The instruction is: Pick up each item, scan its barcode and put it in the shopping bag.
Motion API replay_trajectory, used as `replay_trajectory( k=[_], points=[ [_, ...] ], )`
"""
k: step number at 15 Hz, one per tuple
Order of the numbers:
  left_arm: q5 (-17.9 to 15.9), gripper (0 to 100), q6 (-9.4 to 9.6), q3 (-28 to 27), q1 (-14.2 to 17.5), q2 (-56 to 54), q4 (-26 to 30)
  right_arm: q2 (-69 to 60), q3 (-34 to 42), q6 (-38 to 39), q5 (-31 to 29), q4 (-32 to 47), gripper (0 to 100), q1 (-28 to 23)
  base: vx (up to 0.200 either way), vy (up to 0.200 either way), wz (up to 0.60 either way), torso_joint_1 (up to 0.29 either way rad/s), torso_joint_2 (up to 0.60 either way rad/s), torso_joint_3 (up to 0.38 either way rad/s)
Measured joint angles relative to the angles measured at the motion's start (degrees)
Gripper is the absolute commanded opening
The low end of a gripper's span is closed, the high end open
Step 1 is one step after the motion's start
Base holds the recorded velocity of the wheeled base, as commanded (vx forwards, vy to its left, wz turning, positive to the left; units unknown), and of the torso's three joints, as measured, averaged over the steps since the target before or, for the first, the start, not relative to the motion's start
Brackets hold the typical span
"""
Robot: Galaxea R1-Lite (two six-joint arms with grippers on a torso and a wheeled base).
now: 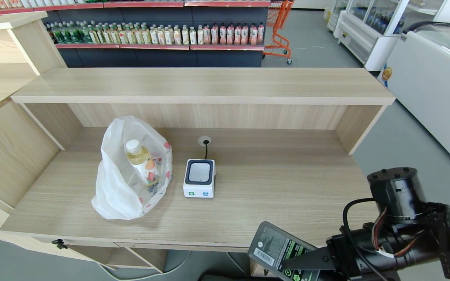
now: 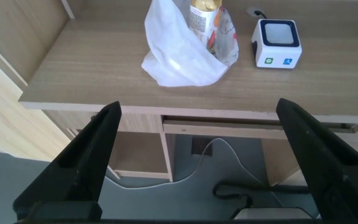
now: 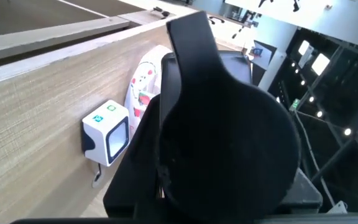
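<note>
The right claw (image 1: pixel 293 266) is clamped on a dark pack (image 1: pixel 275 248), barcode label up, just off the tabletop's (image 1: pixel 287 183) near right edge. The left claw (image 2: pixel 197 118) hangs with its fingers wide apart off the near edge. The shopping bag (image 1: pixel 115 187), a bottle (image 1: pixel 141 162) inside, stands left, just beside the scanner (image 1: pixel 199 177).

Light wood-grain counter (image 1: pixel 287 183), recessed under a raised ledge (image 1: pixel 209 84) along the far side, side panels at both ends. Bearing two items directly: white plastic shopping bag (image 1: pixel 115 195) toward the robot's left, slumped, mouth up; white box scanner (image 1: pixel 199 178) just beside it on the right, apart, window facing up. Black cable (image 1: pixel 206 150) from scanner's back into a round grommet (image 1: pixel 204 140) in the surface.
</note>
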Motion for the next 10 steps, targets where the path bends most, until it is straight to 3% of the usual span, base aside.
replay_trajectory(
  k=[10],
  points=[
    [0.0, 100, 0.0, 0.0, 0.0, 0.0, 0.0, 0.0, -0.2, 0.2, 0.0, 0.2, 0, 0.9, 0.0, 0.0, 0.0, 0.0, 0.0, 0.0]
  ],
)
